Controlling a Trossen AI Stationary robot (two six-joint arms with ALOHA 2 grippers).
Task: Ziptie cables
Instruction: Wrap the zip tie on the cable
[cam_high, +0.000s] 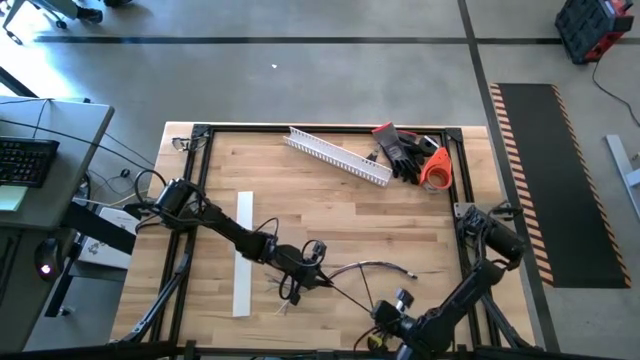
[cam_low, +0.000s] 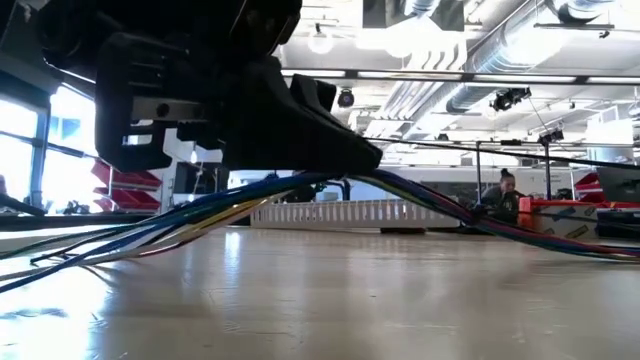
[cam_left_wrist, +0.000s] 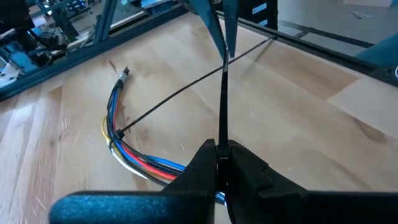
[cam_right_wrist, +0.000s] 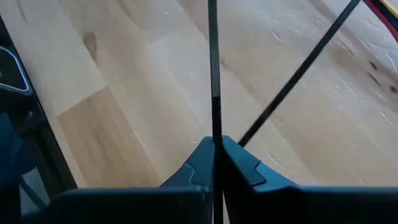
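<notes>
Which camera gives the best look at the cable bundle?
The left wrist view: the cables curve across the wood with colours distinct. The high view shows them small, the low view as a side-on arch; the right wrist view shows only a bit of them in its top right corner.

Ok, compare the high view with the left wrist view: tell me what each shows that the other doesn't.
Only the high view shows the whole table, the white slotted channel, the flat white strip, the gloves, an orange roll, and the right gripper near the front edge.

Only the left wrist view shows close detail: the cables' separate colours, blue, red, yellow and white, and the left gripper's fingers shut on a thin black zip tie.

Both show the cables lying curved on the wood and the left gripper at the bundle.
</notes>
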